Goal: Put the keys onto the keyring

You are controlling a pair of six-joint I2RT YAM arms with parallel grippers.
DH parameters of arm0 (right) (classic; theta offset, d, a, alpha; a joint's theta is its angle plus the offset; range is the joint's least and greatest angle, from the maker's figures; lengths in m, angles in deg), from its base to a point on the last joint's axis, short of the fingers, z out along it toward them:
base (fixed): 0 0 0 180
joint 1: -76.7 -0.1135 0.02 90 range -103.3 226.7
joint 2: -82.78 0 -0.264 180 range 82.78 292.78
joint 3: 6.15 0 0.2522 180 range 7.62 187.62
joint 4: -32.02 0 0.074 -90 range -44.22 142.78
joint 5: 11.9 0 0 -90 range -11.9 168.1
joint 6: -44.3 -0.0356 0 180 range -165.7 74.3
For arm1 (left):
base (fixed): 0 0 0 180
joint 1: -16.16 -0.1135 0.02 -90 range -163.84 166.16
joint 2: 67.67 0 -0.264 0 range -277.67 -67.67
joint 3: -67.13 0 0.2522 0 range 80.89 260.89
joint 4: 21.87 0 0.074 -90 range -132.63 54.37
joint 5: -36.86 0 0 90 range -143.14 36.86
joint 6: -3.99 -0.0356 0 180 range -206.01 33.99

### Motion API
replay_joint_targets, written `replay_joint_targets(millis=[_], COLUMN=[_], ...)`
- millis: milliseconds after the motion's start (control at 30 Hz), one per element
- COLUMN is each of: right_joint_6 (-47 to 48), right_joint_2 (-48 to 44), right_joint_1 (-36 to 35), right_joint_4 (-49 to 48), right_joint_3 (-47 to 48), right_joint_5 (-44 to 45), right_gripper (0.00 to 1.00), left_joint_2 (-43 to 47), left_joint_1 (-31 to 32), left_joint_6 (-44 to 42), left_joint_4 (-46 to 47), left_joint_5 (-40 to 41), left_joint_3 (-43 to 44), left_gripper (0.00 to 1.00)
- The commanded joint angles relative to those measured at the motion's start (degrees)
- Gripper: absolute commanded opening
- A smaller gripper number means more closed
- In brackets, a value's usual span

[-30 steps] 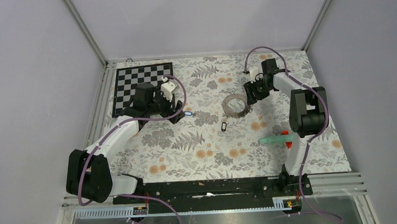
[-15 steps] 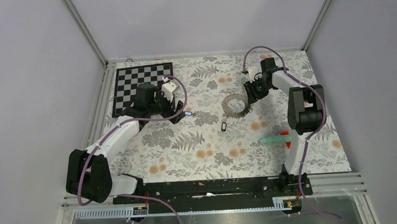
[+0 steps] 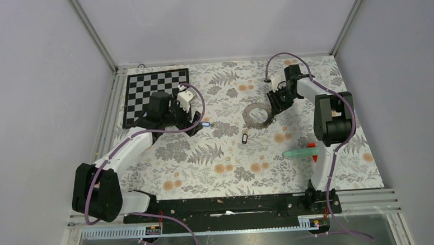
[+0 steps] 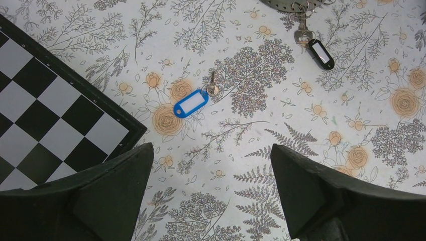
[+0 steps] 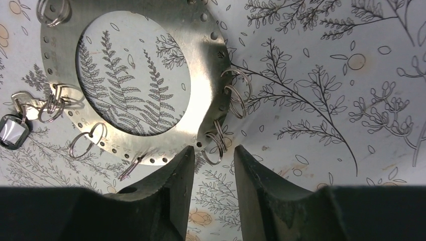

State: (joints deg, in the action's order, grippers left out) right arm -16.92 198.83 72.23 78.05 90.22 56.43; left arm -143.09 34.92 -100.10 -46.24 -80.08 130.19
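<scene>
The keyring is a flat grey hoop with holes round its band and several small split rings. My right gripper sits at the hoop's edge, jaws narrowly apart. One small ring lies just ahead of the gap, and nothing is pinched. The black-tagged key lies at the hoop's rim, seemingly hooked to a ring there. The blue-tagged key lies loose on the cloth. My left gripper hovers just short of it, wide open and holding nothing.
A black-and-white chequered board lies at the far left beside my left gripper. A teal stick with a red piece rests near the right arm's base. The floral cloth covers the table.
My right gripper's jaws have narrowed, and the gripper has stayed in place beside the keyring. The left arm and both keys have not moved.
</scene>
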Motion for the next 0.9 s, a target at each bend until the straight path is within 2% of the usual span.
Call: replay_joint_targets(millis=[0,333,500,700,867], right_joint_6=[1.11,1.04,0.90,1.19,2.15], right_joint_2=[1.19,0.84,-0.27,-3.80,-7.84], right_joint_1=[-0.28,-0.28,-0.28,-0.23,-0.28], right_joint_4=[1.54,1.48,2.16,2.36,3.95], right_joint_3=[-0.41,-0.64,-0.03,0.27,0.89], right_joint_5=[-0.30,-0.41,-0.68,-1.01,-5.02], right_gripper=[0.41,0.32,0.20,0.00,0.00], left_joint_2=[1.94,2.00,1.87,1.06,-0.30], left_joint_1=[0.31,0.48,0.64,0.92,1.09], left_joint_6=[-1.10,-1.38,-1.83,-3.90,-4.45], left_joint_4=[2.75,2.75,2.70,2.70,2.61], left_joint_5=[0.01,-0.07,0.00,0.39,-0.28], left_joint_3=[-0.34,-0.42,-0.17,0.65,2.98], left_gripper=[0.99,0.99,0.99,0.99,0.99])
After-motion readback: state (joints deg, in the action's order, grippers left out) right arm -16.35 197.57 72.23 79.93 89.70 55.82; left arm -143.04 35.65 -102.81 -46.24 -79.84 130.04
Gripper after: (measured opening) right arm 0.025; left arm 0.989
